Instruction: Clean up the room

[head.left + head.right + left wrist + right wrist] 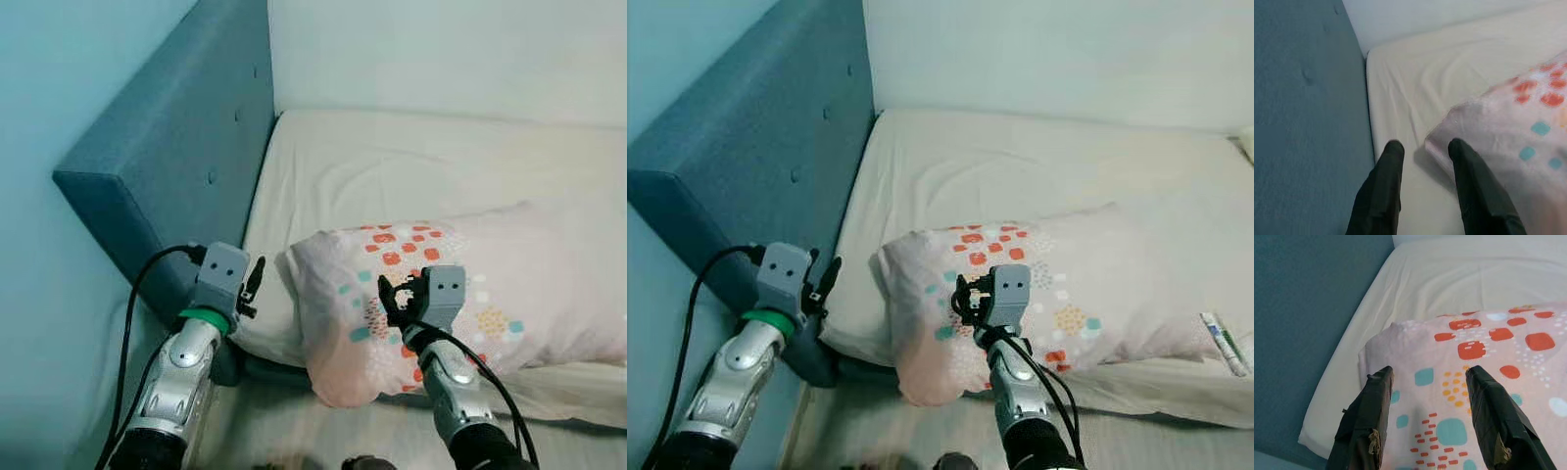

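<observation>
pillow (460, 294): on the bed (411, 157), corner hanging over the near edge | right gripper (1425, 377): above it, fingers apart | left gripper (1422, 147): fingers apart, beside the headboard (176, 147) | risk: you pinch only cloth and it slips off.

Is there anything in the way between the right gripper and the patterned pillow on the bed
Nothing visible. The right gripper hangs open right over the pillow, its fingers spread above the patterned cover. The left gripper, also open, sits off to the side by the pillow's corner near the blue headboard.
</observation>
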Motion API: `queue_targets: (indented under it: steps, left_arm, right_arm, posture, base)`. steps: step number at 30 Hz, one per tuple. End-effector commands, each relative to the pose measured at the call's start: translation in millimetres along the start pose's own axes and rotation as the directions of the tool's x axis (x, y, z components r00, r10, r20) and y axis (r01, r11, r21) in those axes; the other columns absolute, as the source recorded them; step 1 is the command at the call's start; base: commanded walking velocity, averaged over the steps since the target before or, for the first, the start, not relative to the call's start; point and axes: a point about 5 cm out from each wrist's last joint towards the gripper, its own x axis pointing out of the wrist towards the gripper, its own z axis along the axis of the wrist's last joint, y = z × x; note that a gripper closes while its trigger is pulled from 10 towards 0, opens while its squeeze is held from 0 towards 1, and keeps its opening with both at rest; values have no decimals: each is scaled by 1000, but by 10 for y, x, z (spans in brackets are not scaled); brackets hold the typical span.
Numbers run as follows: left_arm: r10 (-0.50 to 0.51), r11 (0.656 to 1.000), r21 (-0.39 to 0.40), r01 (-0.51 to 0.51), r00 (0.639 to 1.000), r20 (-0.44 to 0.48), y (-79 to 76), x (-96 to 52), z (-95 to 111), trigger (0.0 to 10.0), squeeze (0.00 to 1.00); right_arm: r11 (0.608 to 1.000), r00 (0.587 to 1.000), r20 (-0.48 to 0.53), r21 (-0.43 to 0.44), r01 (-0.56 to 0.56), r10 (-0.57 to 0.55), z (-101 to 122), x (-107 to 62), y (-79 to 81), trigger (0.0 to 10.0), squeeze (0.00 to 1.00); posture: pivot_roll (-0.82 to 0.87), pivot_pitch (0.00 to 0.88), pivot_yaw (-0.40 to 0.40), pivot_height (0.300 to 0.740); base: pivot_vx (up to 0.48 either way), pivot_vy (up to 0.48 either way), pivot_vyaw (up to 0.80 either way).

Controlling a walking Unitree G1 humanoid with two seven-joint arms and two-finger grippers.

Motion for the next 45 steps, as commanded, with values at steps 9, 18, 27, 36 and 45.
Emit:
queue_targets:
  steps: [9,18,27,36,45]
  left_arm:
    - [5,1000,-9,-6,1000,-30,5,-1,-31,10000,0]
    - [15,1000,20,-15,1000,-25,77,-40,0,10000,0]
    - [-39,998,55,41,999,-37,-43,-75,-72,10000,0]
    - [-144,989,-32,145,989,16,-369,74,102,10000,0]
    - [-178,980,-71,184,981,82,-577,210,308,10000,0]
  right_arm:
    - [1000,999,-40,9,-13,14,-99,-76,37,10000,0]
    - [999,998,-54,43,-31,33,-104,-1,148,10000,0]
    - [998,1000,-24,55,-19,21,-25,56,149,10000,0]
    - [998,997,-19,13,69,-69,-53,-118,-136,10000,0]
    - [993,993,26,-31,117,-116,68,-80,-239,10000,0]
  posture:
    - [-51,139,52,740]
    - [18,119,41,740]
    - [-36,83,67,740]
    - [-113,74,62,740]
    - [-130,60,50,726]
  base:
    - [0,0,0]
    - [0,0,0]
    - [0,0,0]
    - [0,0,0]
    - [0,0,0]
